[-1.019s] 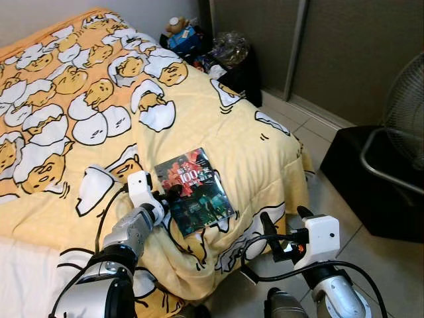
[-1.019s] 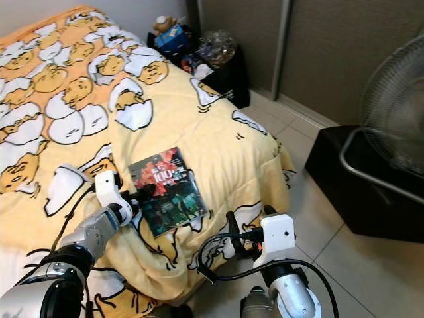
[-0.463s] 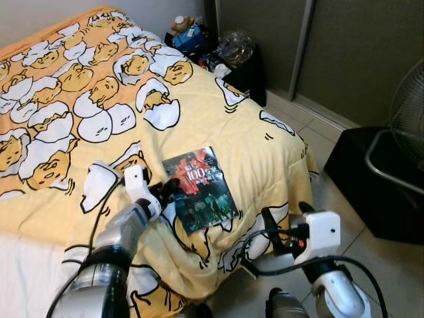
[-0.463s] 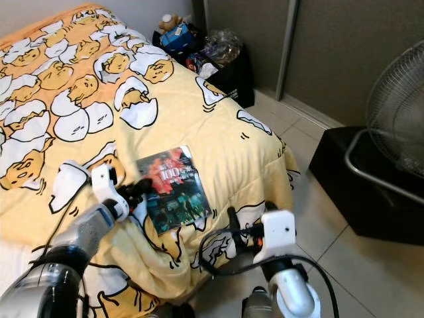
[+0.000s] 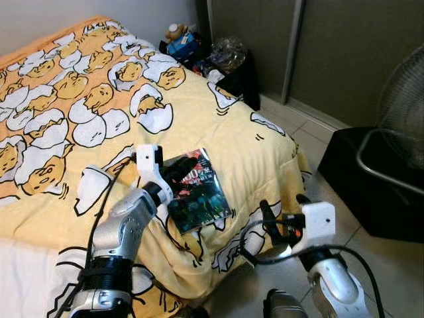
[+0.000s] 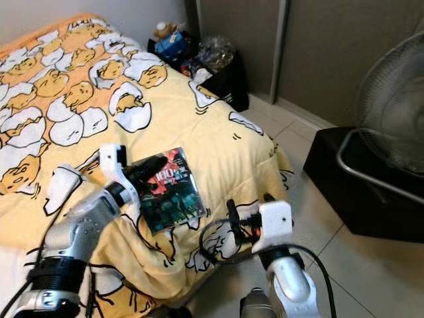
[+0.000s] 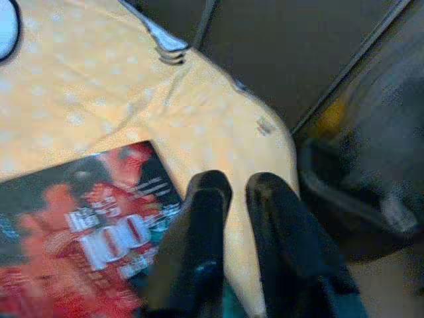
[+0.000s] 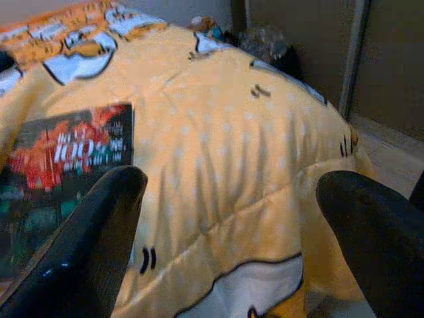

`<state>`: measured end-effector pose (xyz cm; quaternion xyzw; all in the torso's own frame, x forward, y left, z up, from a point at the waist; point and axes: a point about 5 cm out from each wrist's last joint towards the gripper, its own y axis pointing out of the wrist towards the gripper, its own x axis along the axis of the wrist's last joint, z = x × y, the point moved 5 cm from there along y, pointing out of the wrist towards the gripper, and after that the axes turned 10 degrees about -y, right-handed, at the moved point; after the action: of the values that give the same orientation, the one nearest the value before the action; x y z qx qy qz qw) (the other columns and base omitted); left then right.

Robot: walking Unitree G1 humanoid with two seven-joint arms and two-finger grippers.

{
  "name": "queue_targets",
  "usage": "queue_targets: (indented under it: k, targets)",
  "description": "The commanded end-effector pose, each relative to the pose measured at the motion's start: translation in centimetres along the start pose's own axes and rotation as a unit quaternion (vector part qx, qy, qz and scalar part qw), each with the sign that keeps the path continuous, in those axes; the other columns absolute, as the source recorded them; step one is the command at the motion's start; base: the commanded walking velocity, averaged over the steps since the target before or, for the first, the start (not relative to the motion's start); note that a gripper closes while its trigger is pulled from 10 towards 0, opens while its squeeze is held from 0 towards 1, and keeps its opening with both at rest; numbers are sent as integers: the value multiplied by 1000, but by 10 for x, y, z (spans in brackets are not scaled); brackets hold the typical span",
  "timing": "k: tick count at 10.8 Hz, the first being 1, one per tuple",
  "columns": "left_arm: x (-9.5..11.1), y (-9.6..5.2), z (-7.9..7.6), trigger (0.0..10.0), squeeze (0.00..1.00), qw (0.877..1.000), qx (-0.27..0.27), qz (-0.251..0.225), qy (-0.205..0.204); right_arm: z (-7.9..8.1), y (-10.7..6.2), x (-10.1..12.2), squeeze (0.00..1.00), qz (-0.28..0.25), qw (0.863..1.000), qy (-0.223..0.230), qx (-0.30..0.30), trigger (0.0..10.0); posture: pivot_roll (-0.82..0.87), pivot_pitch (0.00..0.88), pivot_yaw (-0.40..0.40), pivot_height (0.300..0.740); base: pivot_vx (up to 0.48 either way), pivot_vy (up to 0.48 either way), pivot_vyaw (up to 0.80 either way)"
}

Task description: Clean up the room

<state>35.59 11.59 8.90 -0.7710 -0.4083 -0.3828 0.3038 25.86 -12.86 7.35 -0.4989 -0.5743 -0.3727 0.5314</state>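
The tidying looks barely begun: the book (image 5: 197, 194) lies flat on the bed (image 5: 79, 106) beneath the left gripper (image 5: 187, 166)'s nearly closed, empty fingers, while the right gripper (image 5: 281, 207) waits spread wide beside the bed's edge.

Glossy book (image 5: 197, 191), soft cloth blanket (image 5: 79, 99)

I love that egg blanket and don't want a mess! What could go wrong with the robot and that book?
1. The book lies near the bed's corner on the sloping blanket; a push could slide it onto the floor.
2. The left gripper is over the cover, fingers nearly together, so it might scrape or bend it.
3. The open right gripper is close to the blanket's edge and could snag it.
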Motion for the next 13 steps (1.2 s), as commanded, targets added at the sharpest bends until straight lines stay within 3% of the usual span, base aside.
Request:
queue_targets:
  k: [1,3,4,5,6,7,8,10,11,13]
  targets:
    - [2,-9,16,10000,0,995,47,1,93,1,3,2,0,-9,1000,1,-2,10000,-238,55,195,740,0,0,0]
    - [2,-9,16,10000,0,995,47,1,93,1,3,2,0,-9,1000,1,-2,10000,-238,55,195,740,0,0,0]
    - [5,-30,39,10000,1000,981,117,-26,154,0,9,3,0,-14,1000,-4,-9,10000,-240,16,200,740,0,0,0]
    - [7,-58,54,10000,1000,963,173,-47,202,-1,17,1,0,-13,1000,2,-9,10000,-227,10,196,740,0,0,0]
    - [21,-73,39,10000,1000,958,164,-80,221,-4,24,-2,0,-7,1000,-5,-6,10000,-192,0,189,740,0,0,0]
    - [26,-74,30,10000,1000,959,152,-96,220,-6,26,0,0,-11,1000,-4,-8,10000,-171,0,182,740,0,0,0]
    - [25,-73,7,10000,1000,959,123,-110,229,-13,28,8,0,-31,999,-12,-23,10000,-156,0,165,740,0,0,0]
    - [25,-64,-19,10000,1000,962,97,-140,215,-16,31,11,0,-41,998,-17,-34,10000,-158,0,144,740,0,0,0]
    - [22,-61,-26,10000,1000,962,85,-138,218,-17,32,11,0,-43,998,-16,-36,10000,-165,0,141,740,0,0,0]
    - [11,-67,2,10000,1000,962,142,-116,204,-25,33,8,0,-40,998,-1,-54,10000,-173,0,144,740,0,0,0]
